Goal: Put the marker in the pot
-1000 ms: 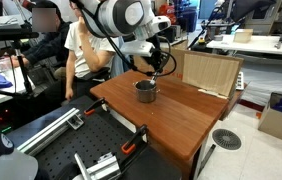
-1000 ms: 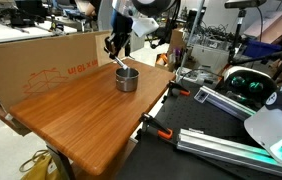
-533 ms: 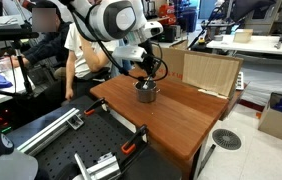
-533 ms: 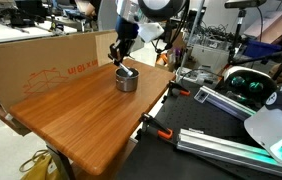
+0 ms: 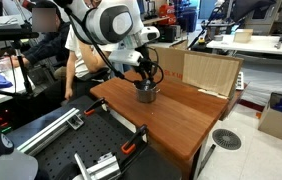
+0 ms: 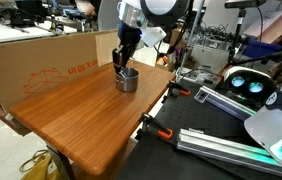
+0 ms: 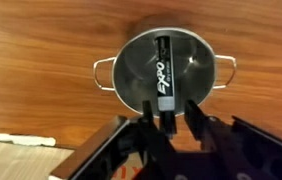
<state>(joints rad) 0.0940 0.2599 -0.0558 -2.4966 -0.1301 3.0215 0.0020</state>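
Observation:
The silver pot stands on the wooden table, seen in both exterior views. In the wrist view the black marker lies slanted inside the pot, its near end between my fingertips. My gripper hangs just over the pot's near rim with the jaws parted. A small gap shows on each side of the marker, so the fingers do not press it. In the exterior views the gripper reaches down to the pot's mouth.
A cardboard box stands behind the pot on the table. A large cardboard sheet lines the table's far side. A seated person is beyond the table. Clamps grip the black board's edge.
My gripper has come down from above and beside the pot to its mouth, bringing the marker into the pot. The pot has not moved.

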